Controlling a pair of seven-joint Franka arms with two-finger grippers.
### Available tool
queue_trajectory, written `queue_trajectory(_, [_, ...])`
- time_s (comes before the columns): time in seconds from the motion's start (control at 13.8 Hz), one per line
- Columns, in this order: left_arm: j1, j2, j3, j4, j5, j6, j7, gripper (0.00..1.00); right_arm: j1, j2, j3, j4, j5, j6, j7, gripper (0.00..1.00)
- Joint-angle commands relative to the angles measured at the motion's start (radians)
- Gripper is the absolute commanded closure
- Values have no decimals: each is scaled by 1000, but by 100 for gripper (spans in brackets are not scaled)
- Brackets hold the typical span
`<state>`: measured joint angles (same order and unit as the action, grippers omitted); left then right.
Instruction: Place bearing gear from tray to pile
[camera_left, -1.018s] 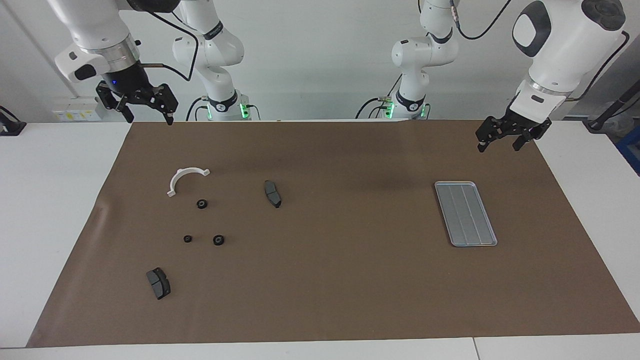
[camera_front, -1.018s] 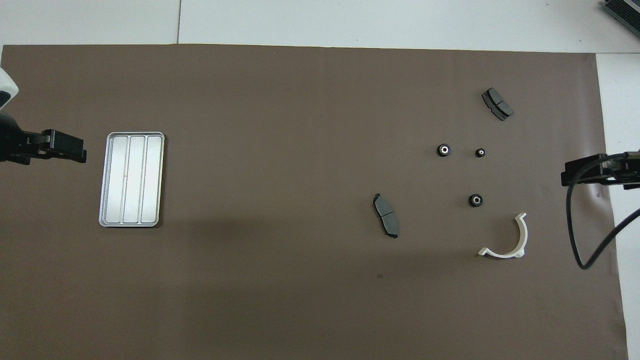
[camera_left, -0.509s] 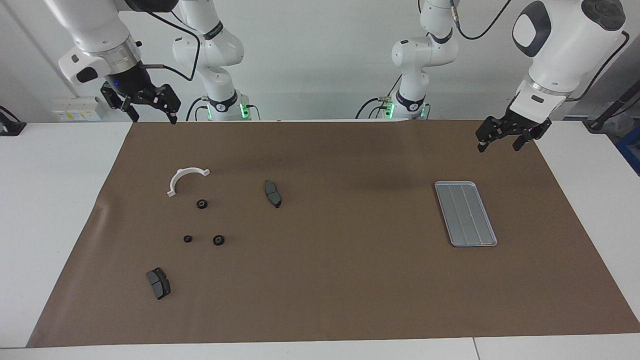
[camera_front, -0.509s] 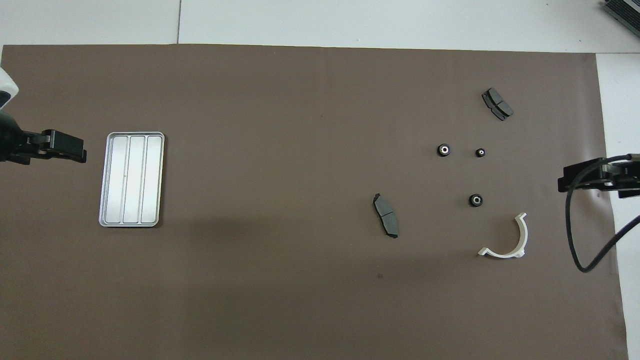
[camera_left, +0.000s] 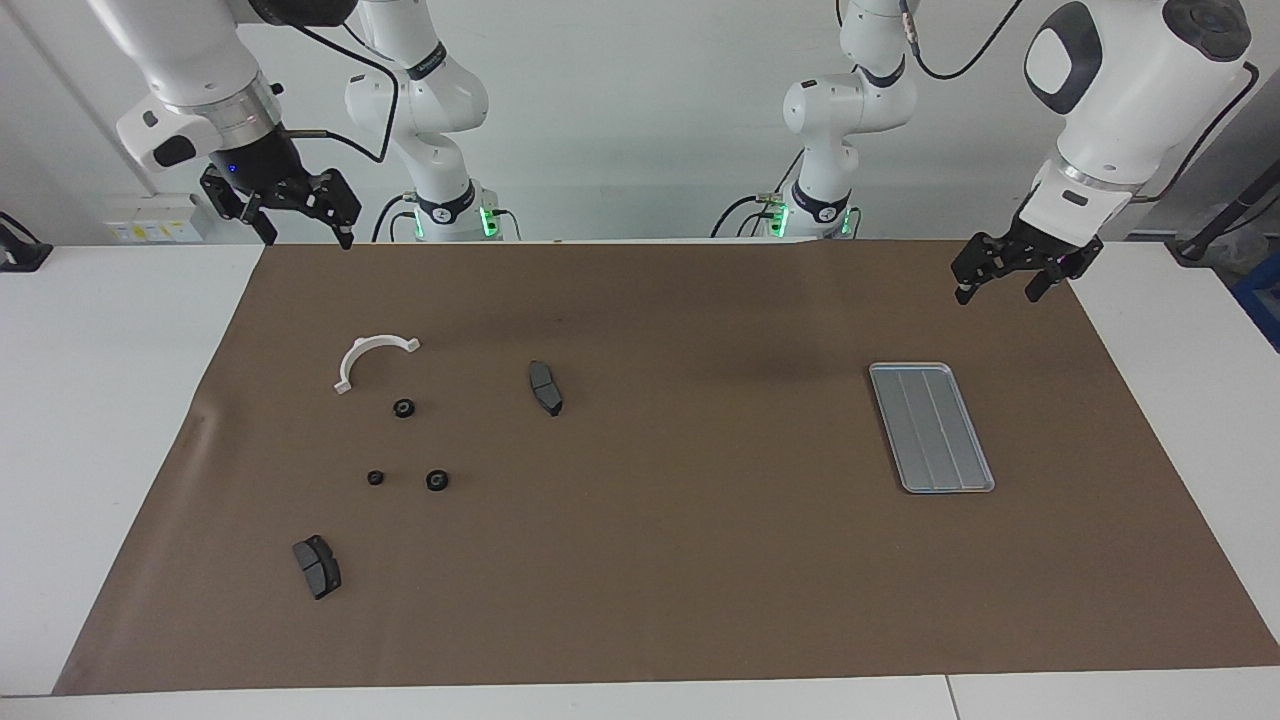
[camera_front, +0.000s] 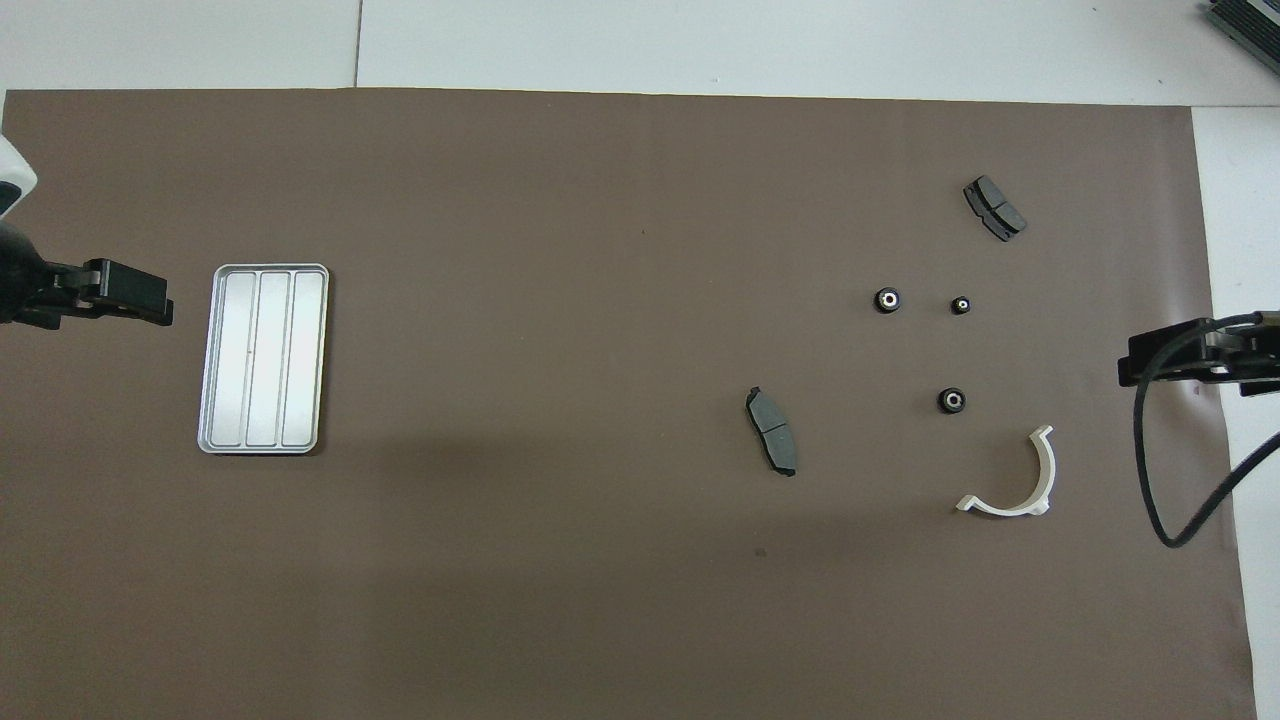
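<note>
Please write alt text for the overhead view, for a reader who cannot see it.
A silver tray with nothing in it lies on a brown mat toward the left arm's end; three gears, two brake pads and a white bracket lie scattered toward the right arm's end. Both grippers hang open at the edges.

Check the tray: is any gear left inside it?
Nothing lies in the tray: both views show only its bare grooved floor, with none of it covered. Three small black gears sit on the mat among the pile toward the right arm's end.
</note>
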<state>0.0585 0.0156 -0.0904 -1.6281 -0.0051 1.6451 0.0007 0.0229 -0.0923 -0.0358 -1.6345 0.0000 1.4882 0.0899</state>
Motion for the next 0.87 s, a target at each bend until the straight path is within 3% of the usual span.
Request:
queue_trajectory(0.0, [0, -23, 5, -24, -7, -2, 2, 0, -8, -17, 4, -21, -14, -2, -22, 0])
queue_trajectory(0.8, [0, -23, 5, -24, -7, -2, 2, 0, -8, -17, 2, -16, -31, -17, -27, 0])
